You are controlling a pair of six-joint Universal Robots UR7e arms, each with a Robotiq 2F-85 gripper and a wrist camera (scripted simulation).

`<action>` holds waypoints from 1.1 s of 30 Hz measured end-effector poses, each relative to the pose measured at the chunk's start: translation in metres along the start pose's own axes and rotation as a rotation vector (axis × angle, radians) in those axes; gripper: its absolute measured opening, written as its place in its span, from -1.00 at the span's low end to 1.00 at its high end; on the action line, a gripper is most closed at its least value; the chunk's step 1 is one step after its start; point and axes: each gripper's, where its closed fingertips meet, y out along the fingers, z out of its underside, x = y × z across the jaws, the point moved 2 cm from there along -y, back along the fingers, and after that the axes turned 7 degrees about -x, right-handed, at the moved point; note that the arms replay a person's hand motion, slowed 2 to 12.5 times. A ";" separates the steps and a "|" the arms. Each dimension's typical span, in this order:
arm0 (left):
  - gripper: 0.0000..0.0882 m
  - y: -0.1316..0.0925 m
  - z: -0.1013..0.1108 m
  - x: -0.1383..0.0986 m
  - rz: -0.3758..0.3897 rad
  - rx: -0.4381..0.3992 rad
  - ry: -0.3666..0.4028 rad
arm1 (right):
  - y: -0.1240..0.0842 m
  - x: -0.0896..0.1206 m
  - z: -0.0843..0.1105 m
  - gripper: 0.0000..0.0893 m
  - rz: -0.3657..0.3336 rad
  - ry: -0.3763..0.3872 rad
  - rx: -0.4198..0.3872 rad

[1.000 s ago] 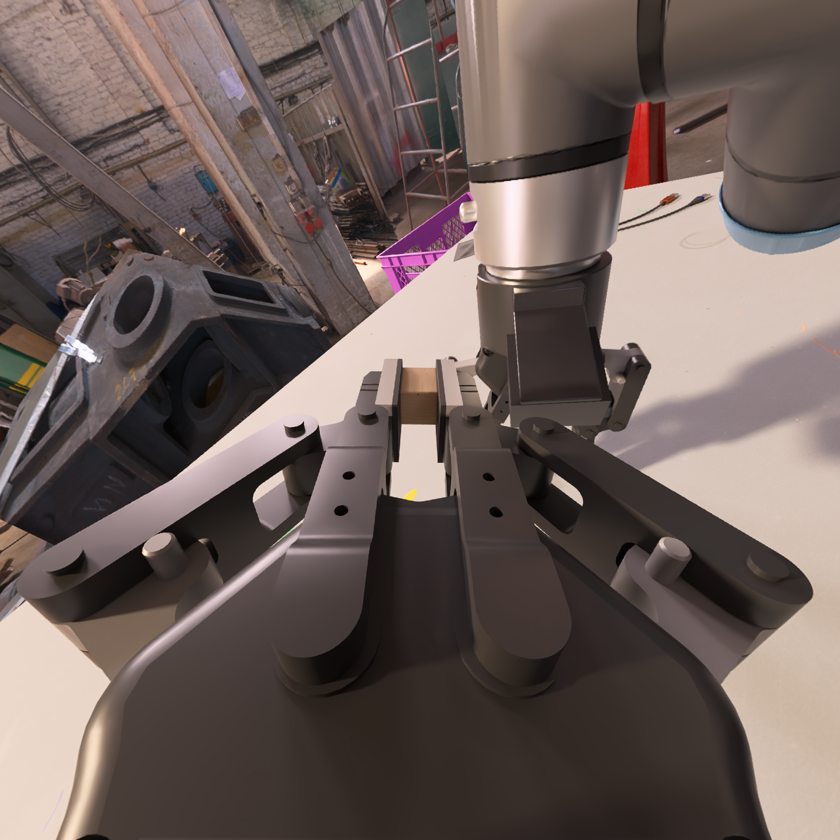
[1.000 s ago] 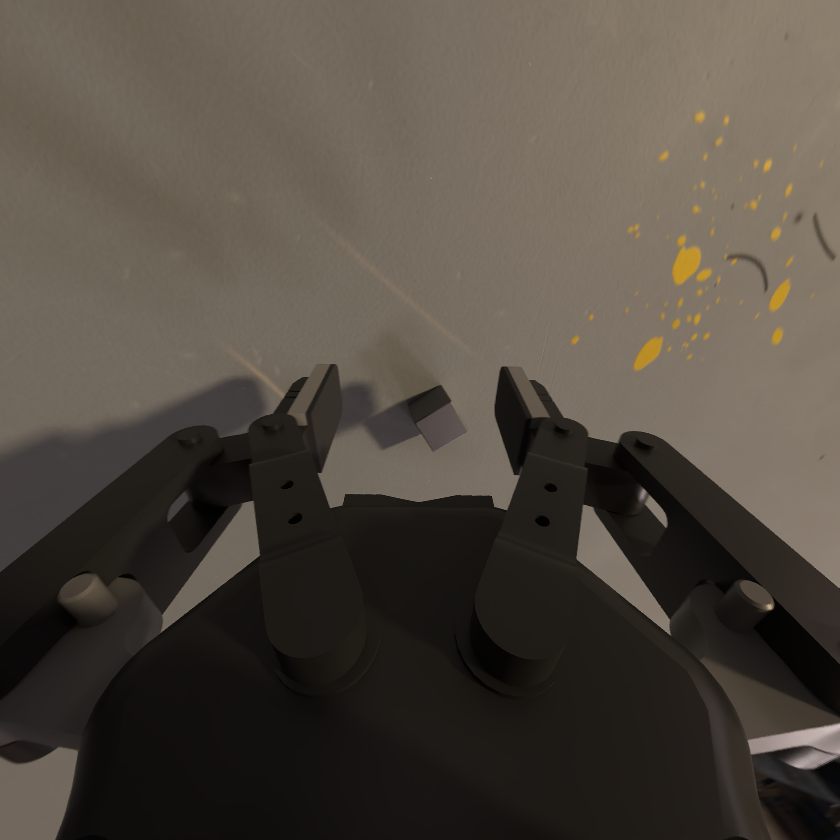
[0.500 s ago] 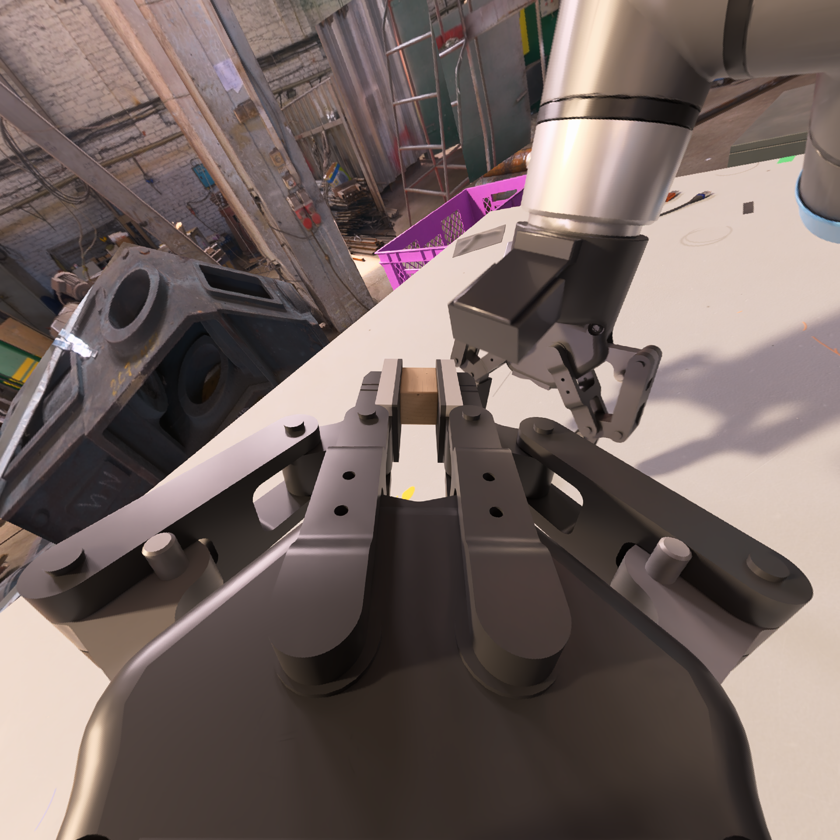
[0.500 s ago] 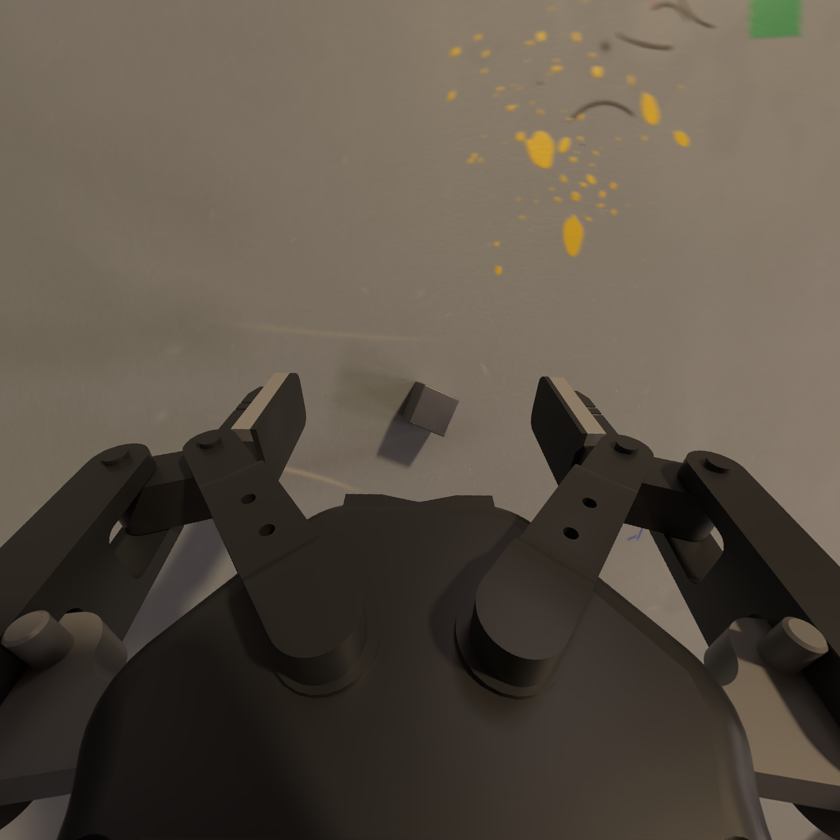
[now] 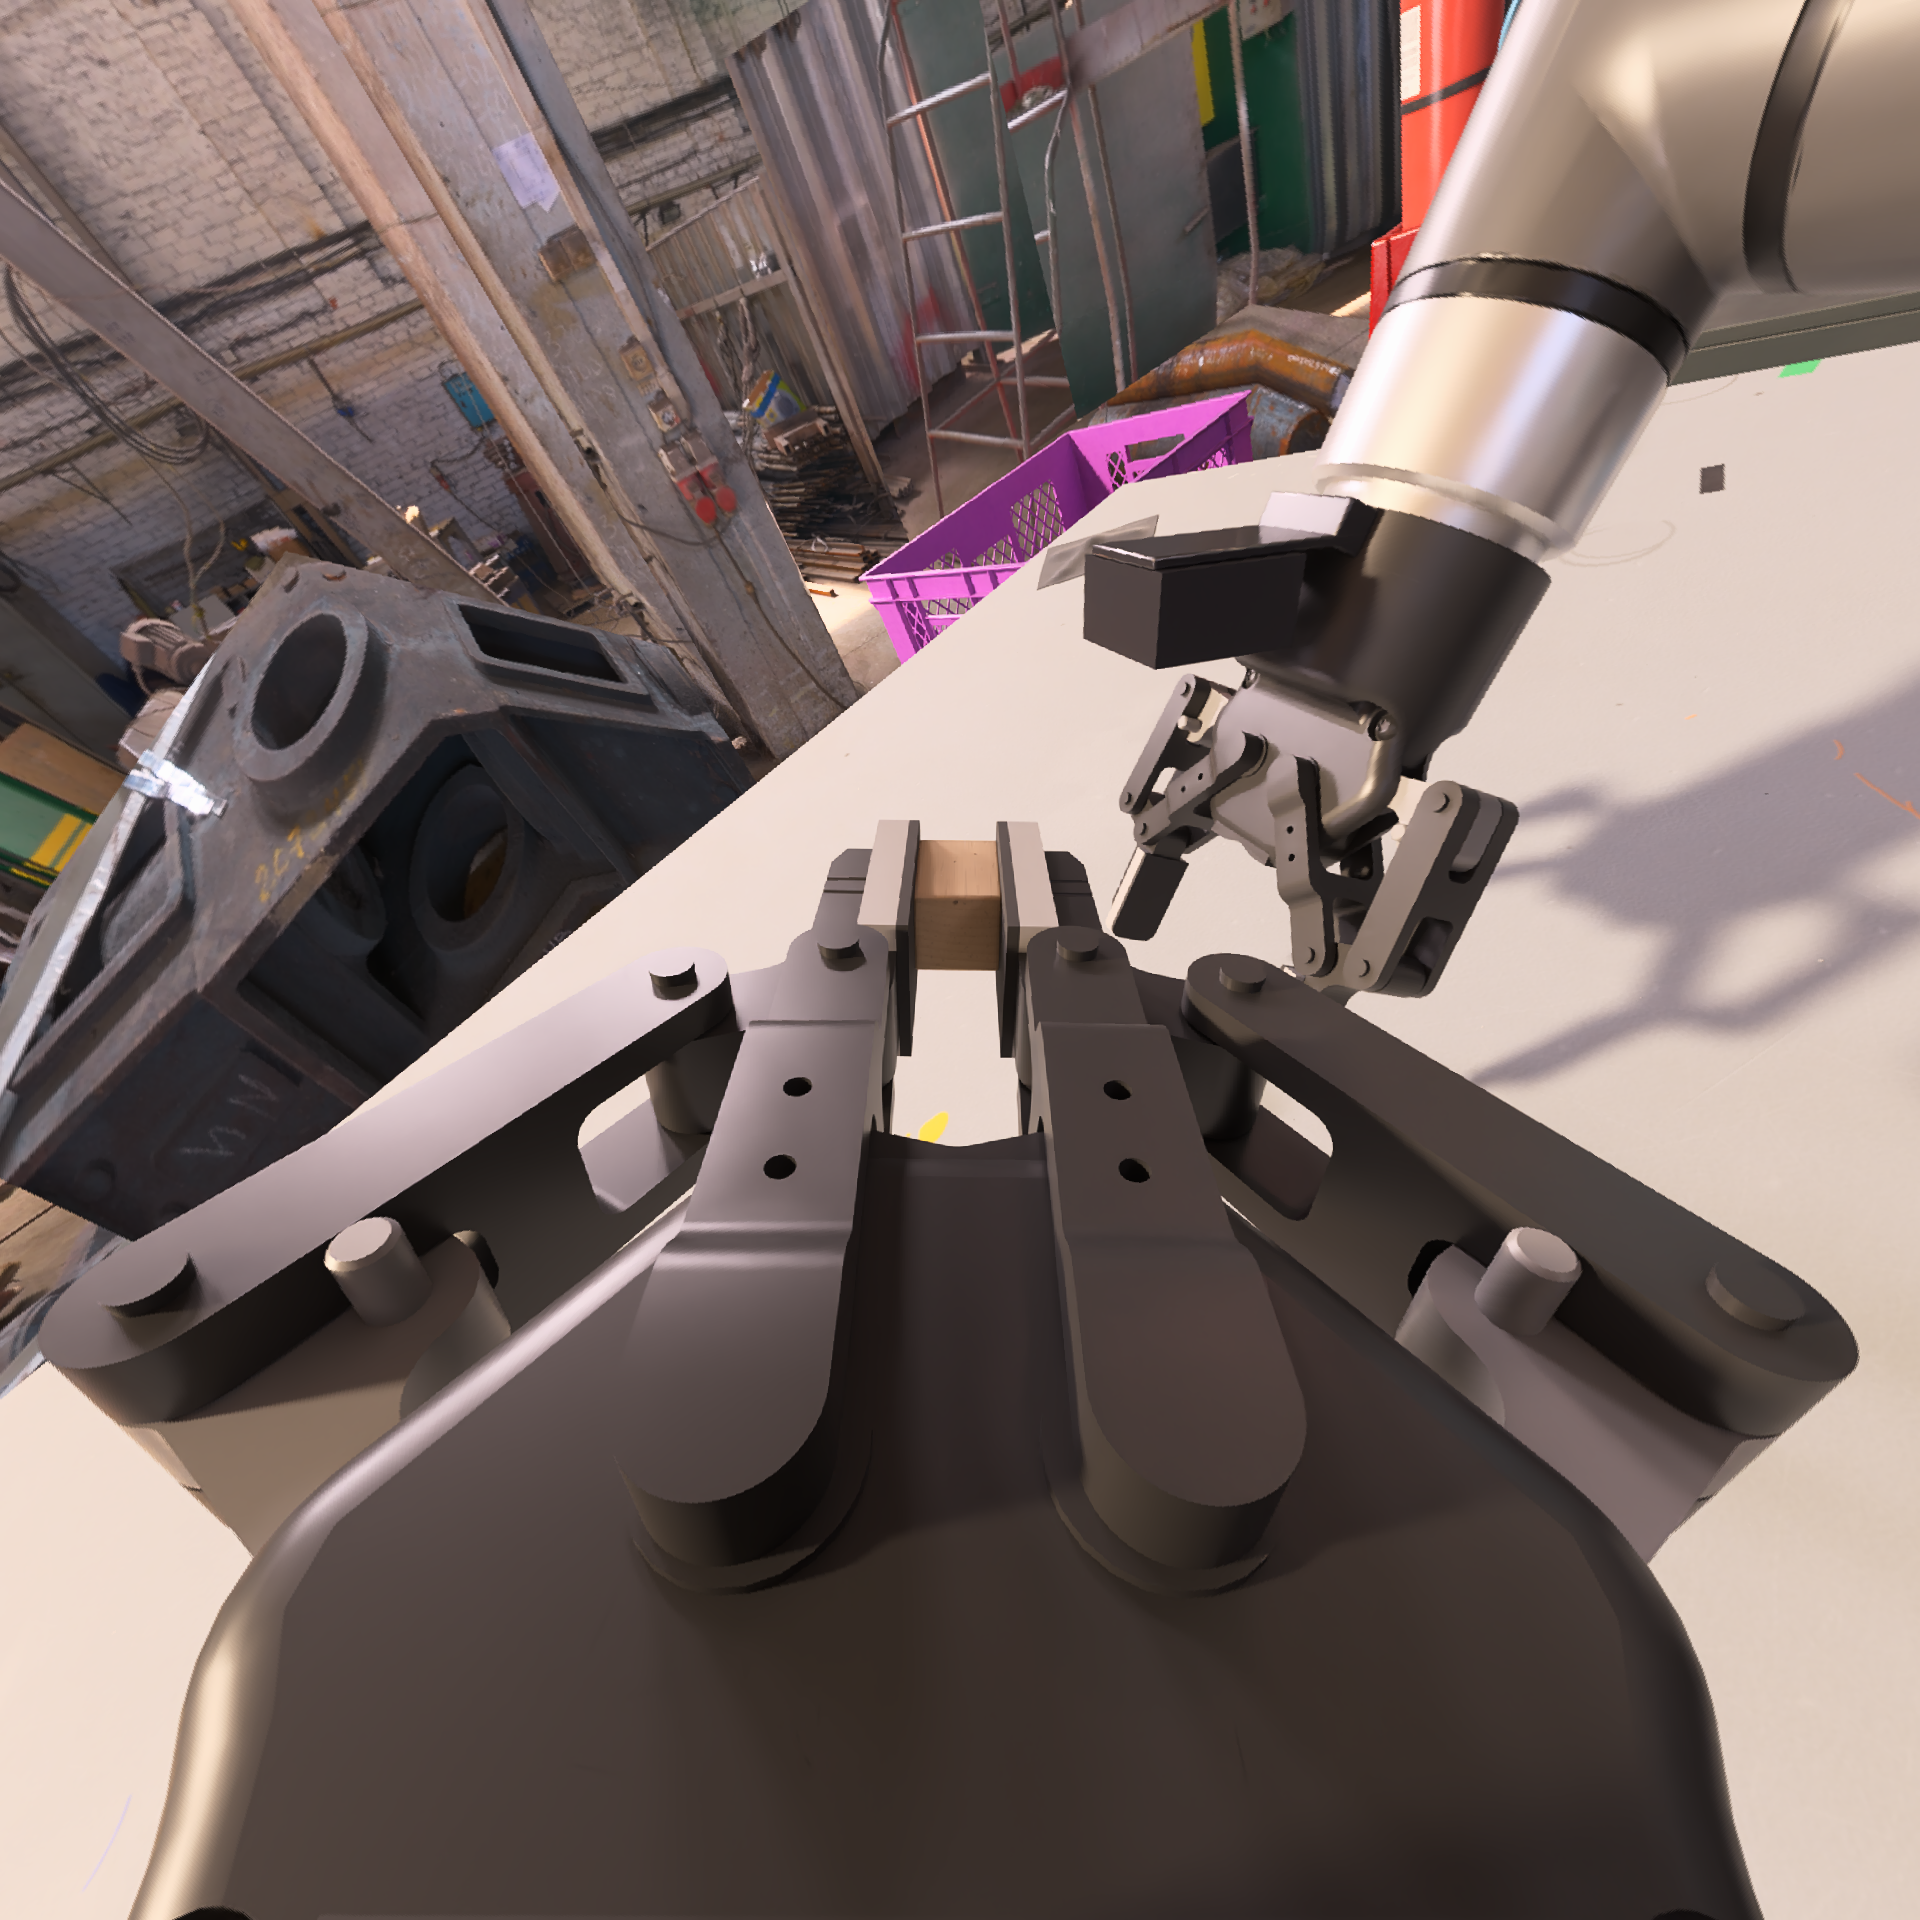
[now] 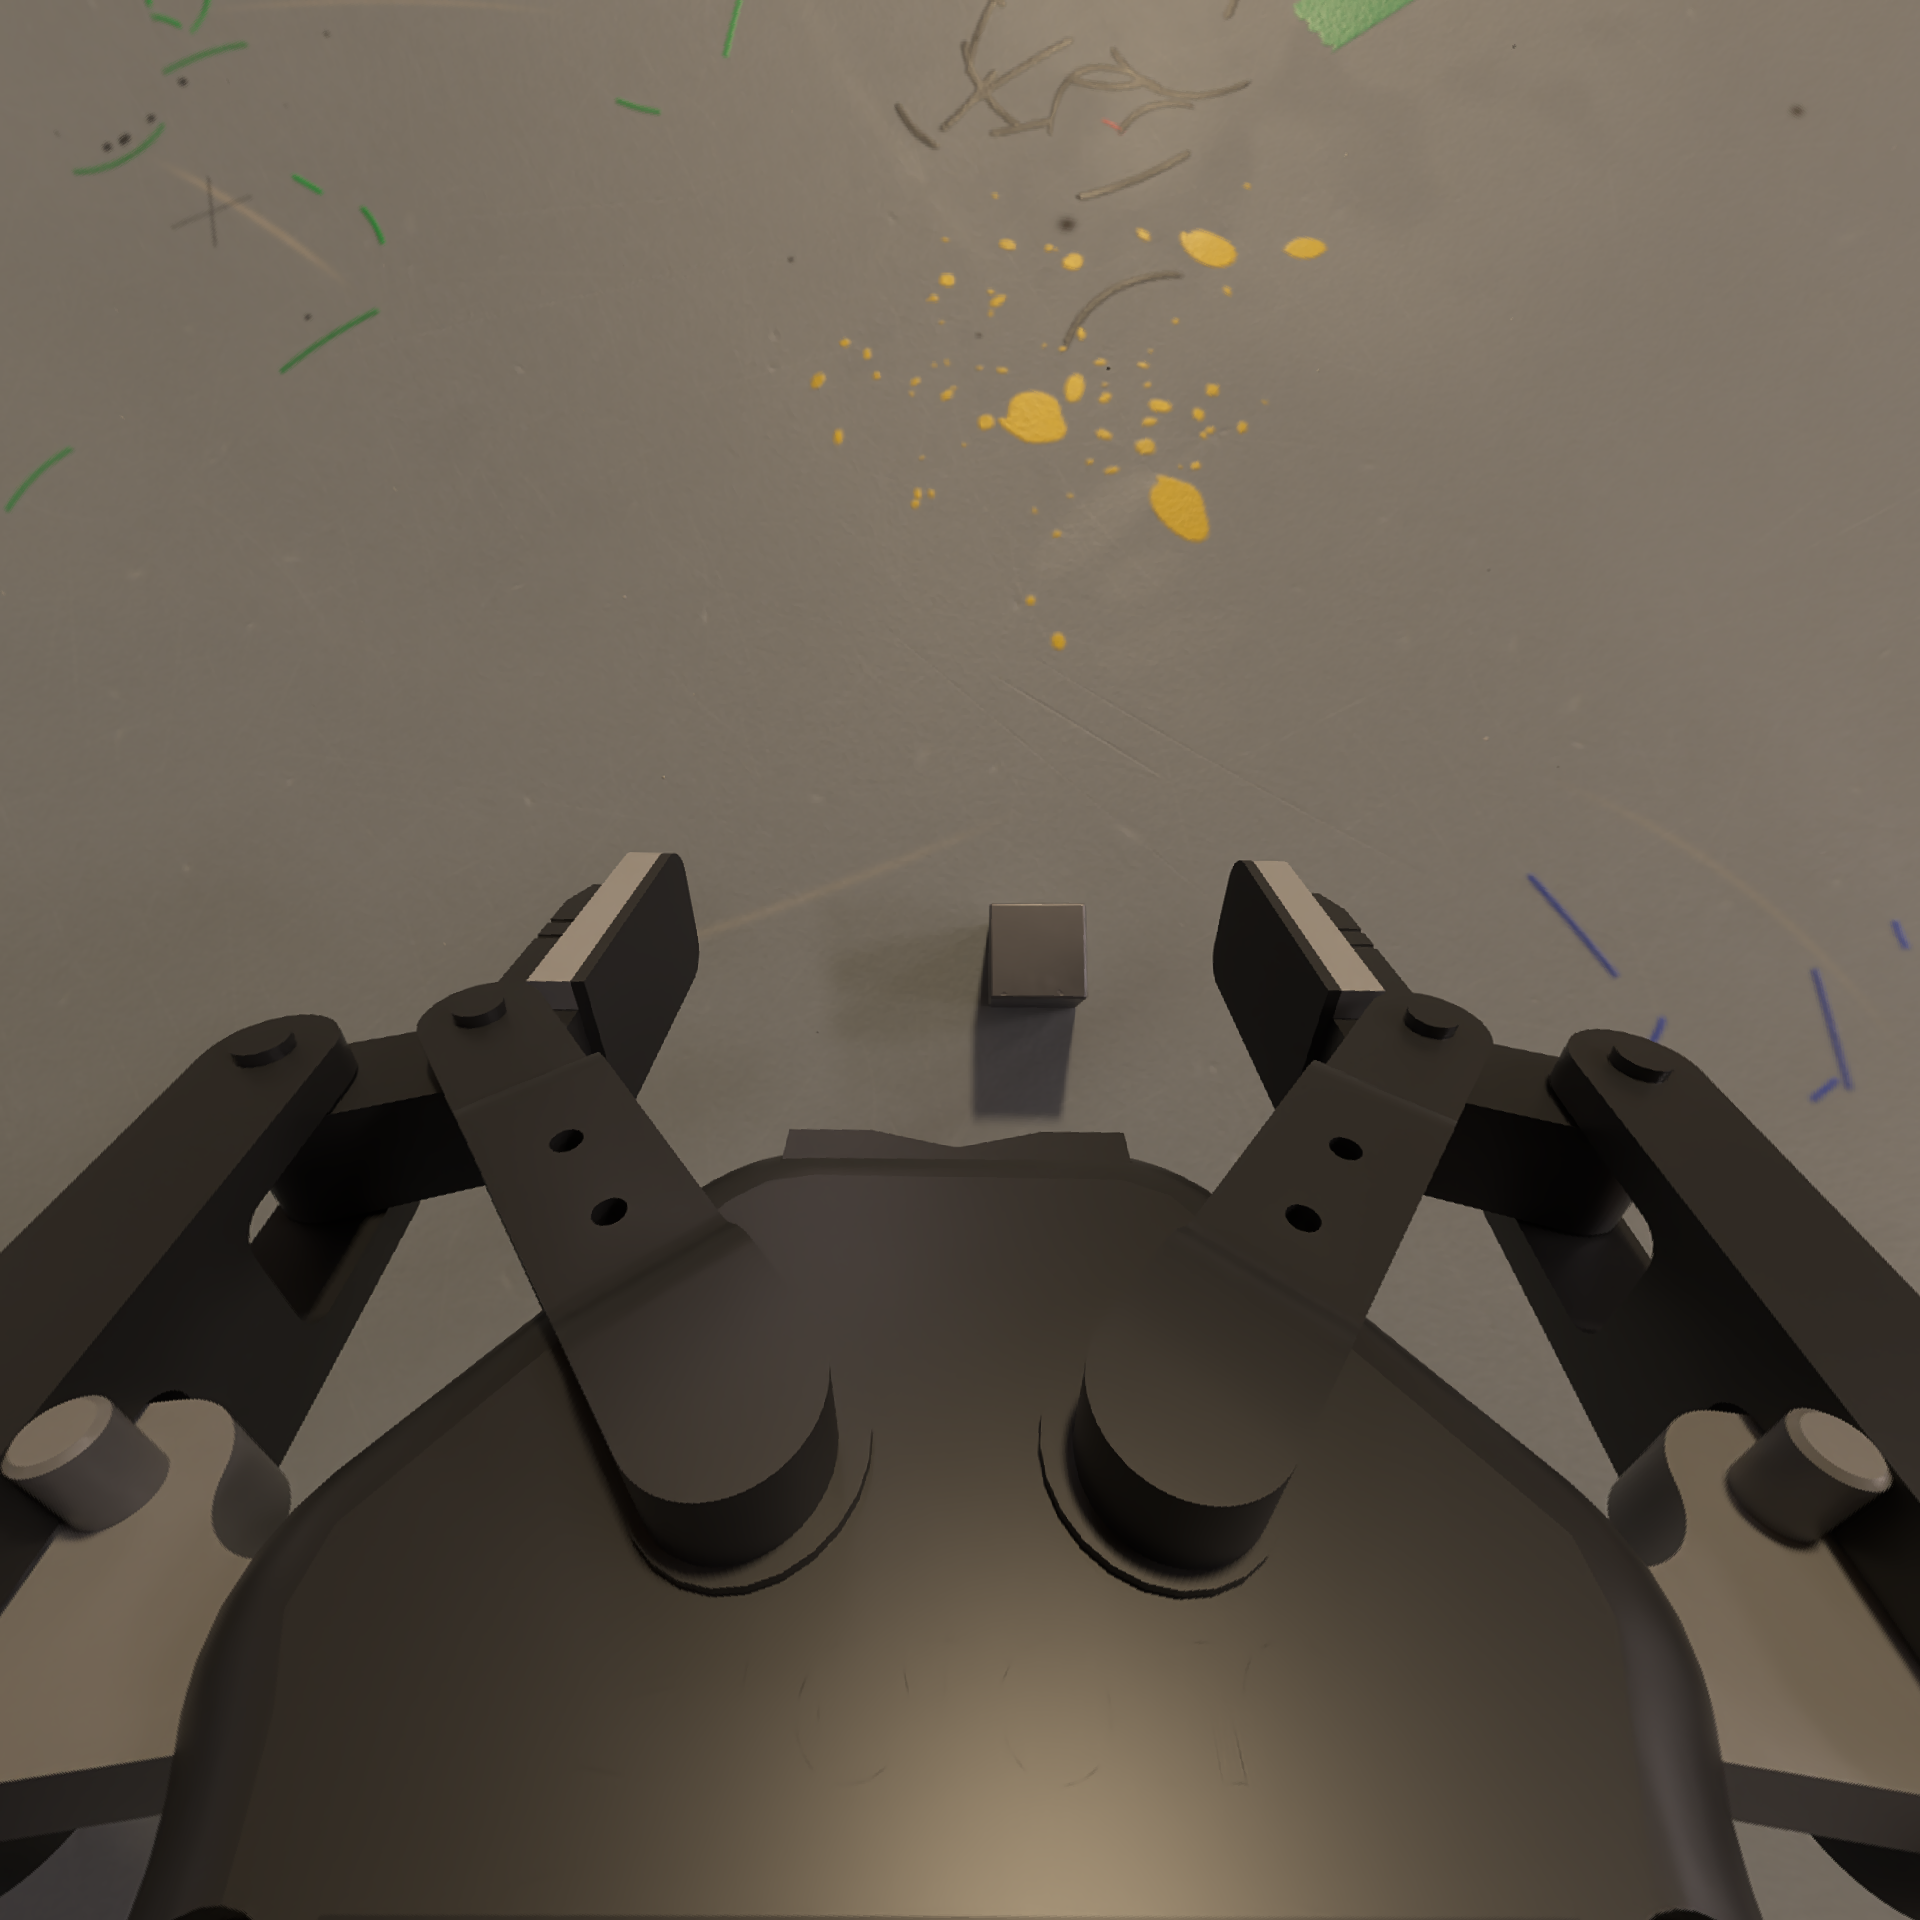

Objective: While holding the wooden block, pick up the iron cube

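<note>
My left gripper [image 5: 957,883] is shut on a small wooden block [image 5: 956,902], held above the pale table [image 5: 1558,1091]. In the right wrist view a small dark grey iron cube [image 6: 1036,953] sits on the table between the spread fingers of my right gripper [image 6: 961,935], slightly right of centre, touching neither pad. The right gripper is open and empty. It also shows in the left wrist view [image 5: 1247,925], tilted, just right of the wooden block. The iron cube is hidden in the left wrist view.
Yellow paint spatter [image 6: 1091,416] and green and blue scribbles mark the table. Beyond the table's far-left edge stand a large dark metal casting [image 5: 312,852] and a purple crate [image 5: 1039,509].
The right arm has swung and tilted away to the right in the left wrist view. Its fingers have opened wider, and the iron cube now sits squared between them. The left gripper has not moved.
</note>
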 end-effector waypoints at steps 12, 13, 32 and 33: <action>-0.71 0.002 0.000 -0.003 0.005 0.003 0.000 | 0.015 0.000 0.015 0.91 0.066 0.019 0.006; -0.71 0.002 0.001 -0.003 0.006 0.004 0.001 | 0.017 -0.001 0.016 0.91 0.075 0.017 0.009; -0.71 0.000 -0.003 -0.005 0.004 0.004 0.016 | 0.043 -0.014 0.019 0.91 0.105 0.037 0.045; -0.71 0.000 -0.003 -0.005 0.004 0.003 0.016 | 0.043 -0.014 0.019 0.91 0.103 0.036 0.047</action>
